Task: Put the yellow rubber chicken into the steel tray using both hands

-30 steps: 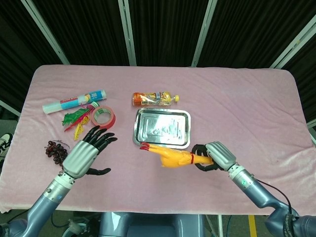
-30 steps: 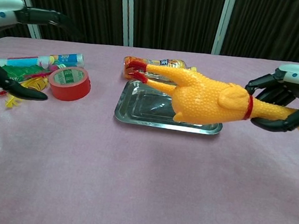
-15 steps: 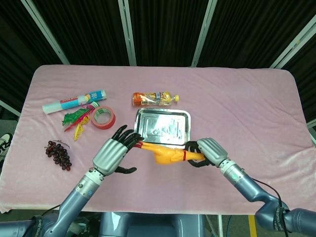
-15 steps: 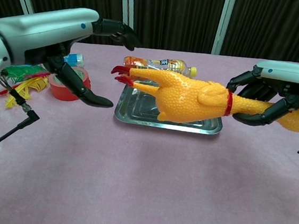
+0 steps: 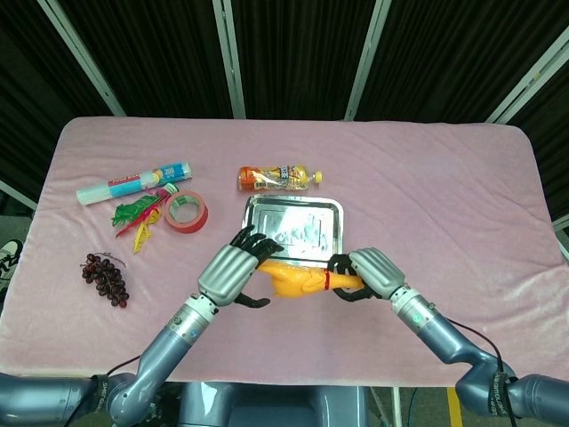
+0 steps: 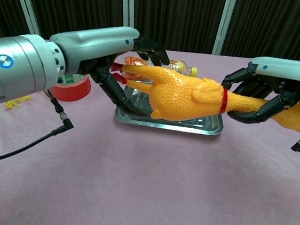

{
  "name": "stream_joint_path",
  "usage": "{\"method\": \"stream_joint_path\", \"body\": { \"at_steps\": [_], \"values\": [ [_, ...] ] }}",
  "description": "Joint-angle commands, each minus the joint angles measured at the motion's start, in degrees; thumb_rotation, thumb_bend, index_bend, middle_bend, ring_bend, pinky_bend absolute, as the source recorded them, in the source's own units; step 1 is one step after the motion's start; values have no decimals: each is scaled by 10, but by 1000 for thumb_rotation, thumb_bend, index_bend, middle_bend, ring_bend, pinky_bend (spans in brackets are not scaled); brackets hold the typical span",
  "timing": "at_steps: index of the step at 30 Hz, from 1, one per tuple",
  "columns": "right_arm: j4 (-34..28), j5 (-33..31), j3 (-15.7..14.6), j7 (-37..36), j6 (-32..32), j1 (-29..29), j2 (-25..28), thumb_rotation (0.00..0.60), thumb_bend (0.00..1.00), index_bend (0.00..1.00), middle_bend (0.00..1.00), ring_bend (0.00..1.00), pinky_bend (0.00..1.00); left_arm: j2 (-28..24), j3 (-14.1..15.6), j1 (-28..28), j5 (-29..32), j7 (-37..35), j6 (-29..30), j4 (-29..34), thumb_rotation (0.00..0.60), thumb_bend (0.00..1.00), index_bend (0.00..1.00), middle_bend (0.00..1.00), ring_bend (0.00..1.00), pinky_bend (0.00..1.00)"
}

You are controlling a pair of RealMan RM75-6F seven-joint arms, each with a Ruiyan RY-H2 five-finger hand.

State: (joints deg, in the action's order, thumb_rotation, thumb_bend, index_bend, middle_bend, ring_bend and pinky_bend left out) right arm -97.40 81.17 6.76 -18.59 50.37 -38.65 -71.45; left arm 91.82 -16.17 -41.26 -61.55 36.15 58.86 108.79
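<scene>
One hand now on the yellow rubber chicken [image 6: 186,97]: left hand [image 5: 233,274] swung in from beside the red tape roll [image 5: 186,212], fingers still open round the leg end; right hand [image 5: 372,273] kept clamped on the neck. Held aloft, just near of the steel tray [image 5: 329,212], touching nothing below. Judged not yet ready for carrying forward and lowering inside. Bottle [image 5: 278,178] beyond the tray untouched.
</scene>
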Motion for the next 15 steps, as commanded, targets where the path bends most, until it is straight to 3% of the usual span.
{"method": "stream_joint_path", "body": {
  "at_steps": [1, 15],
  "values": [
    [-3, -2, 1, 3, 0, -1, -1, 600, 657, 998, 721, 750, 834, 11, -8, -18, 25, 0, -9, -5, 600, 4, 206, 209, 151, 77],
    [-9, -4, 0, 10, -4, -5, -3, 600, 658, 999, 722, 750, 834, 33, -9, -70, 74, 0, -9, -12, 600, 271, 369, 354, 282, 162]
  ]
}}
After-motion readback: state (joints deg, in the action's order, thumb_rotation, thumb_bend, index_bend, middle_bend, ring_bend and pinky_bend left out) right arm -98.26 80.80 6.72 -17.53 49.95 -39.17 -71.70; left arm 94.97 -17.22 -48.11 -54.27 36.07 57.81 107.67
